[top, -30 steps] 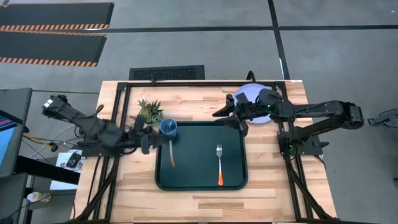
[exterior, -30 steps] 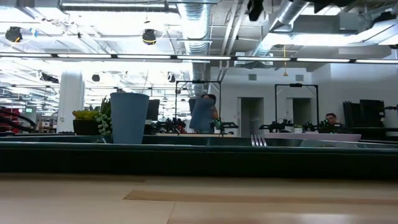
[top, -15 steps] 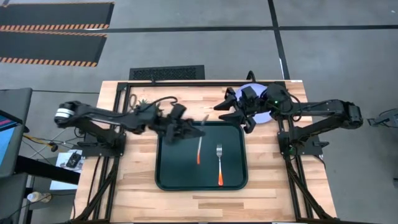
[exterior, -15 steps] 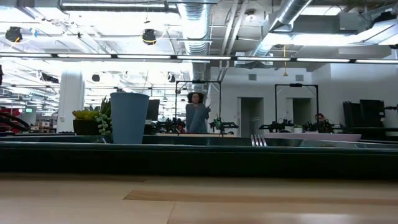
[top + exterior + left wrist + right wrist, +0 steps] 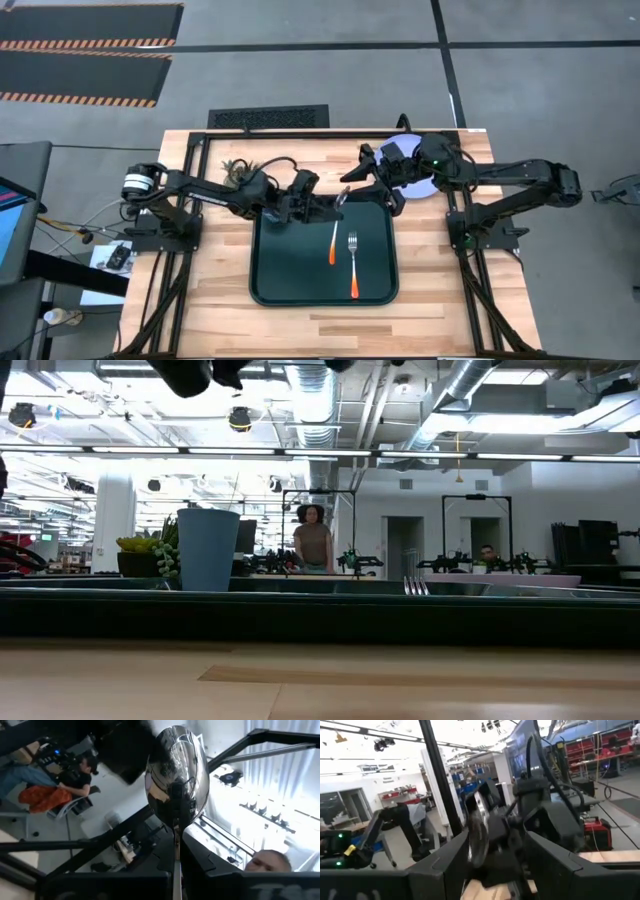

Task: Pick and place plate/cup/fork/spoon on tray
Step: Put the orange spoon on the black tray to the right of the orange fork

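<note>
The left end effector reaches over the far edge of the tray, toward the counter's middle, pinching the spoon by its neck. The spoon hangs with its orange handle pointing toward the near edge of the counter and its bowl up between the fingers; in the left wrist view the silver bowl stands just past the pressed-in fingers.

The fork lies flat on the tray, just to the right of the spoon's handle, tines toward the far edge, orange handle toward the near edge. From the low view its tines show above the tray's rim.

The cup stands upright at the tray's far left corner in the low view, with a small plant just behind it; from above the left arm hides the cup.

The plate sits near the counter's far right corner, off the tray, mostly covered by the right arm. The right end effector hovers at the plate's left edge, close to the tray's far right corner; its fingers are partly spread.

A person stands in the room beyond the counter.
</note>
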